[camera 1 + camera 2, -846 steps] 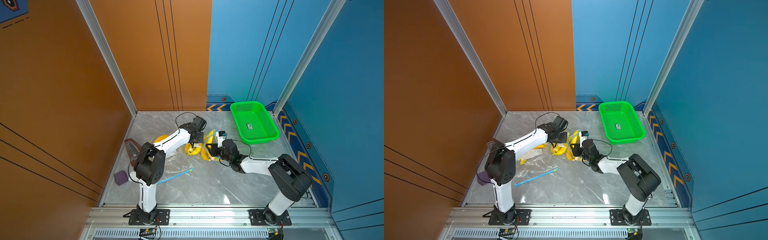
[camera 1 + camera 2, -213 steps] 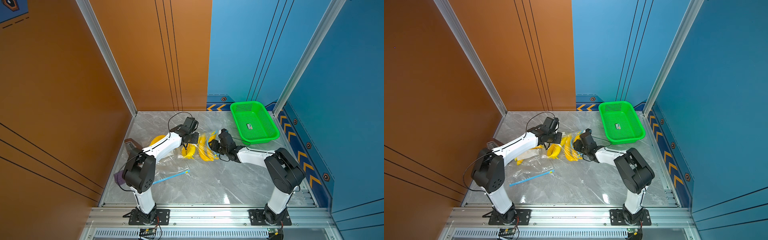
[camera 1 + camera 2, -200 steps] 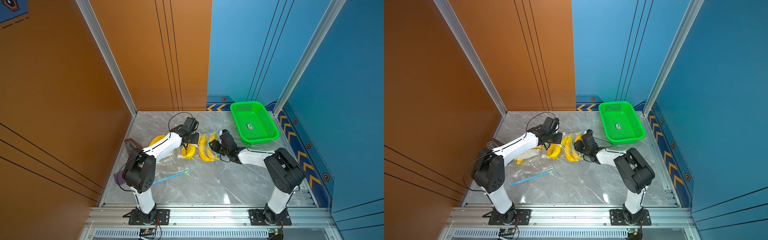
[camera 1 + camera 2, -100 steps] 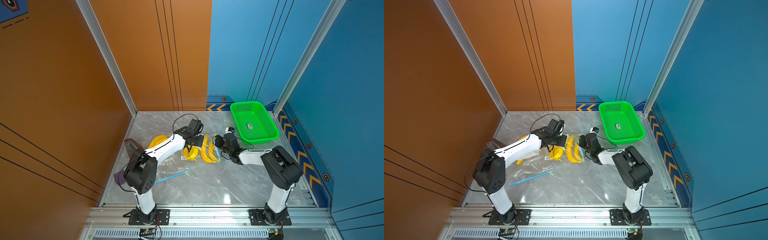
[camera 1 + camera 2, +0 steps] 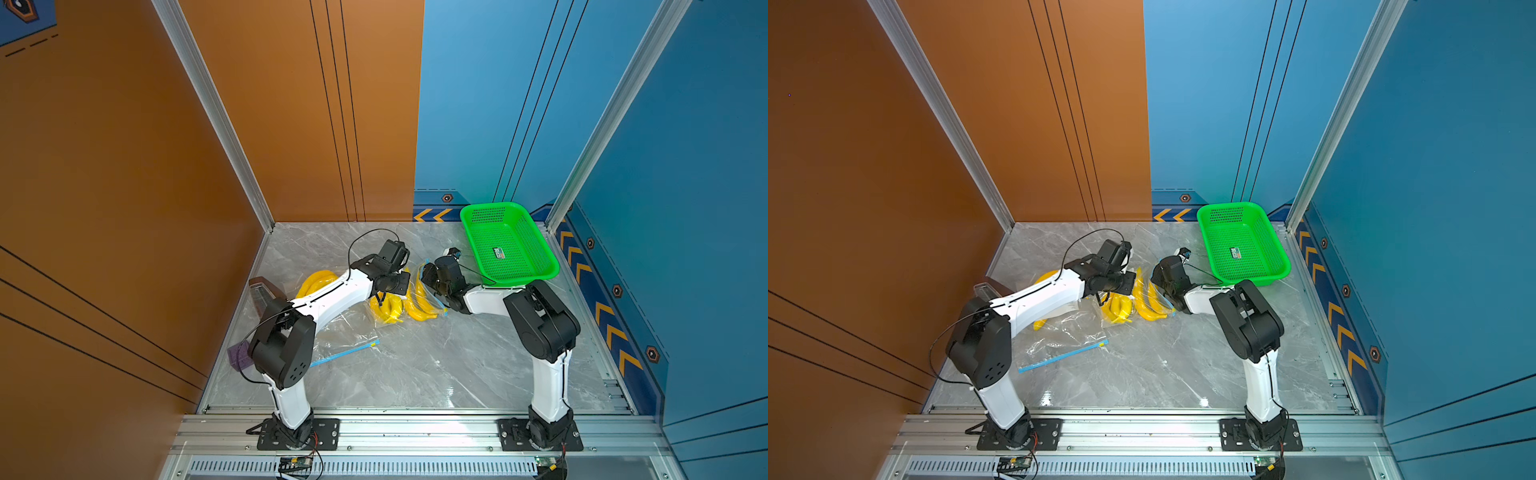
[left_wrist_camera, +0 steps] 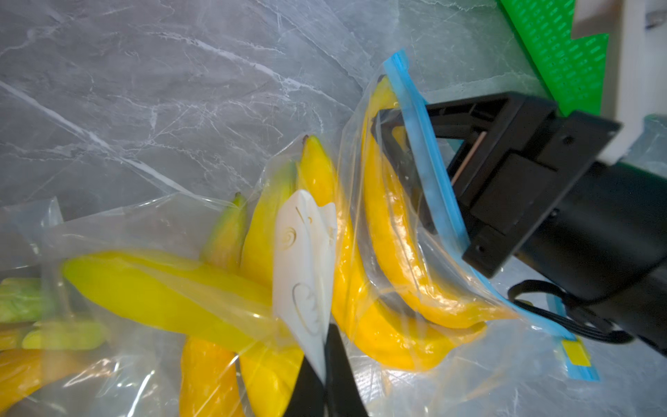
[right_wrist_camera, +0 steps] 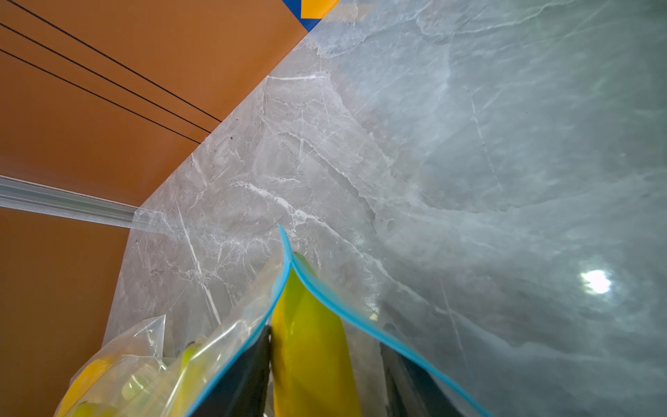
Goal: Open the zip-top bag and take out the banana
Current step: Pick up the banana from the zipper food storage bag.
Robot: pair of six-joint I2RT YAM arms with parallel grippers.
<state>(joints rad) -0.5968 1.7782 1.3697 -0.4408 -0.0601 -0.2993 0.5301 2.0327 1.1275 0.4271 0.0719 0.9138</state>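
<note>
Your left gripper (image 6: 317, 216) is pressed together on the bag (image 6: 429, 173); hold that film taut. Your right gripper (image 7: 325, 368) is spread inside the mouth, straddling the banana (image 7: 306, 343), which lies in the bag. Close mid-banana, then draw straight out.

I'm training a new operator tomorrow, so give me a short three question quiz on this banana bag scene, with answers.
1. True or false: the green basket holds a banana.
2. Where is the right claw? A: in the basket. B: inside the open zip-top bag, fingers either side of a banana. C: raised high above everything.
3. Fill in: the left claw is ___ on bag plastic.
Key: 1 false; 2 B; 3 shut.
</note>
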